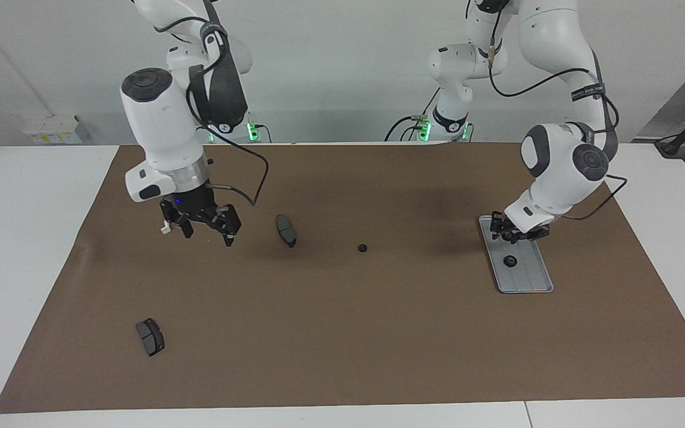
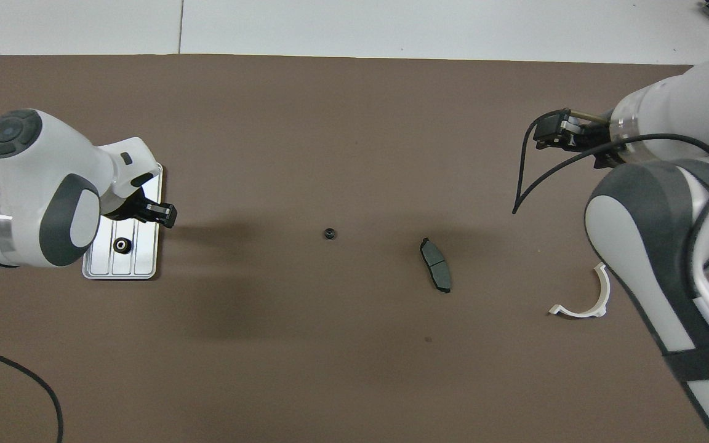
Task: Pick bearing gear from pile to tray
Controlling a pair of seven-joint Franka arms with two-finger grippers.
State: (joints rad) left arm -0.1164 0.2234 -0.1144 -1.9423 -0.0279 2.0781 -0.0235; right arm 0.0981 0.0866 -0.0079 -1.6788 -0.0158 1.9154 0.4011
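Observation:
The silver tray lies at the left arm's end of the mat, with two tiny black round pieces in it; the overhead view shows the tray and one piece too. My left gripper is open and empty, low over the middle of the tray's inner long edge. Of the pile, a black round piece and a dark brake-pad piece lie mid-mat. My right gripper is open and empty, raised over the mat at the right arm's end. The white half-ring bracket shows in the overhead view.
A second dark brake-pad piece lies farther from the robots at the right arm's end. The brown mat covers the white table. The right arm's cable hangs beside its gripper.

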